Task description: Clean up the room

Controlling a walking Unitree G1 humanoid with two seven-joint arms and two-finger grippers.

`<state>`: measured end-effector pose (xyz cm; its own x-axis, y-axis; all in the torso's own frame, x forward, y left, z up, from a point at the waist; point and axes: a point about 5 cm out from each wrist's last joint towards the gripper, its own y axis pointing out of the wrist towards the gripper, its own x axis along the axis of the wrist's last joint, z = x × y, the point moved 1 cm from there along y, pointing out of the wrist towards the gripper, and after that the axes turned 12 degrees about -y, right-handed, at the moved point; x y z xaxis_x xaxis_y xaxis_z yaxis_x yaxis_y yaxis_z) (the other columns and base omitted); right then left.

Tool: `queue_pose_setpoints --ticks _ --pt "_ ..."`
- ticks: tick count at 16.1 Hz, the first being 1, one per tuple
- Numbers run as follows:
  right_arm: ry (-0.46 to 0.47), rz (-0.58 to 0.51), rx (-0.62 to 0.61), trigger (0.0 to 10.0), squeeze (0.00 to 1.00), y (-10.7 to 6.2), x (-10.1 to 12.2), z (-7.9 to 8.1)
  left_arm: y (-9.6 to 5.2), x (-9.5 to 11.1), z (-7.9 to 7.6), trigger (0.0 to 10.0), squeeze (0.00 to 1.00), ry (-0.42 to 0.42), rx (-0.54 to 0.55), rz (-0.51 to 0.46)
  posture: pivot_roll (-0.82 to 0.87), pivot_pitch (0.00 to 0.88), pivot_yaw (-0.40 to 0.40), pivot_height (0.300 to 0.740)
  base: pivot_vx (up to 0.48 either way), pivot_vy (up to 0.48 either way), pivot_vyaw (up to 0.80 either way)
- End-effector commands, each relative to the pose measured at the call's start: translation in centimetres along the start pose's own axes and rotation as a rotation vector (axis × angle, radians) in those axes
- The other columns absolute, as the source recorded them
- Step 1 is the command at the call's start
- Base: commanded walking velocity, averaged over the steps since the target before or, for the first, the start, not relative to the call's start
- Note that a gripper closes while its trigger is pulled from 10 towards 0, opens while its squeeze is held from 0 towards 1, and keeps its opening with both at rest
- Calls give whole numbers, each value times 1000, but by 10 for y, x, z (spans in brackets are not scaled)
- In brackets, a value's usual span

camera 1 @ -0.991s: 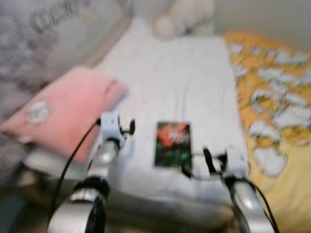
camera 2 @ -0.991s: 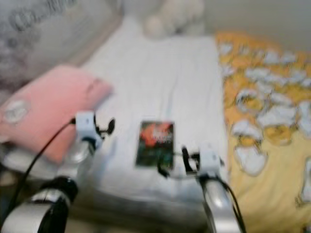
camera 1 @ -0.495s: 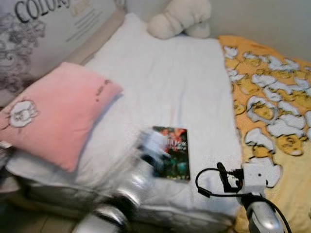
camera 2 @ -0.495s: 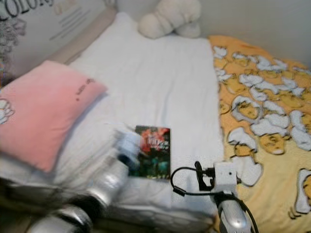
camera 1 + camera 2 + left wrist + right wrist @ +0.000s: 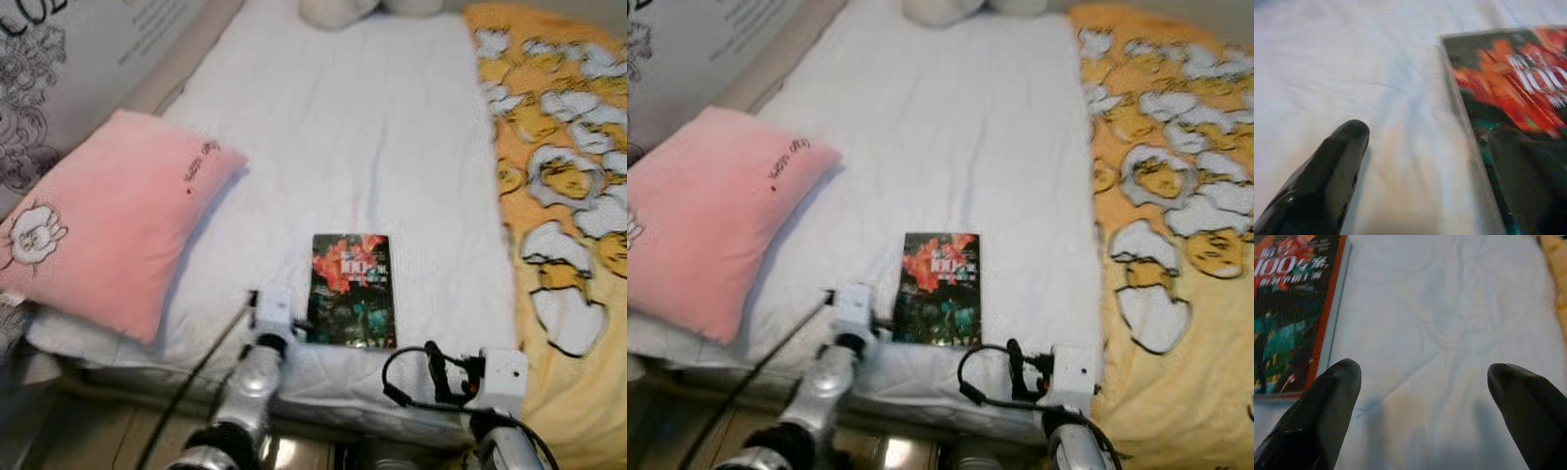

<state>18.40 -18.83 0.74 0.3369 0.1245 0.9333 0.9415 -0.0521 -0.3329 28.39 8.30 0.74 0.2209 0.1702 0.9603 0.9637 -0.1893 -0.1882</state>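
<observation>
book (image 5: 353,289) lies flat on white bed sheet (image 5: 372,147) near its front edge, left gripper (image 5: 1430,142) spread open straddling its left edge (likely to grab), right gripper (image 5: 1425,382) open beside.

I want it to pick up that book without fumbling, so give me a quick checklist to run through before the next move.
1. Book lies flat on the white sheet, nothing on top: ok.
2. Left end effector open, its fingers straddling the book's edge: ok.
3. Right end effector open over bare sheet beside the book: ok.
4. Pink pillow apart from the book: ok.
5. Gap under the book for a finger: cannot tell.
</observation>
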Motion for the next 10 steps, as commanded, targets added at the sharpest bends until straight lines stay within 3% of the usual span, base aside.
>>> queue_pose_setpoints --ticks 1,3,4,7,8,10 --pt "-15 -7 -9 10000 0 -5 1 -4 0 6 -8 10000 0 -21 -18 -46 -54 204 -45 740 0 0 0" --pt "-17 3 -12 10000 0 -8 -2 -7 -3 5 -10 10000 0 -46 -28 -50 -52 202 -45 740 0 0 0" --pt "-27 18 -10 10000 0 -11 -7 -8 -10 11 -16 10000 0 -10 -66 -118 -55 198 -61 740 0 0 0" --pt "-39 25 10 10000 0 -13 -8 -5 -18 17 -19 10000 0 22 -75 -166 -44 195 -72 740 0 0 0" --pt "-39 25 13 10000 0 -12 -8 -5 -19 11 -18 10000 0 21 -66 -137 -38 194 -73 740 0 0 0" --pt "-37 7 36 10000 0 -4 -4 -2 -14 -16 -12 10000 0 -167 30 50 -18 187 -82 740 0 0 0"
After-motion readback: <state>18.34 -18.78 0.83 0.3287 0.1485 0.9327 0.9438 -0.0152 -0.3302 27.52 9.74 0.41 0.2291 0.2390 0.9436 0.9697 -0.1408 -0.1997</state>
